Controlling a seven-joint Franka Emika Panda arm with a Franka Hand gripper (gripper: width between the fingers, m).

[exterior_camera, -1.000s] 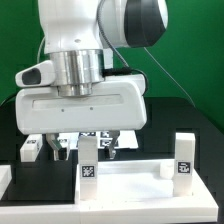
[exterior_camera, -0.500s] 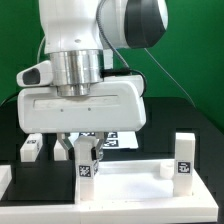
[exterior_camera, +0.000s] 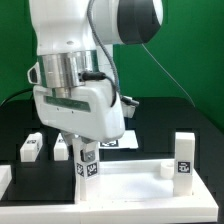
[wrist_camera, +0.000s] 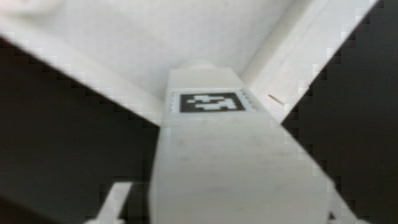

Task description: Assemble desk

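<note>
Exterior view: fingers (exterior_camera: 77,143) grip tilted leg post (exterior_camera: 89,166) at panel (exterior_camera: 130,186) edge.

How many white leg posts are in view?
4. Held white square post at centre; upright post at the exterior view's right; far-left lying post; a fourth post beside it, partly behind the arm. More may be hidden.

Bright, even light falls from above in the exterior view. The glossy robot arm (exterior_camera: 75,40) above the pincer (exterior_camera: 87,150) washes out to near-pure white, and its underside is shaded grey. The black surface (exterior_camera: 165,122) beyond the pincer shows no glare. Both pictures are coarse. In the wrist view, the leg post (wrist_camera: 214,160) in the pincer looks soft and blurred; its tag (wrist_camera: 212,102) is only slightly crisper.
</note>
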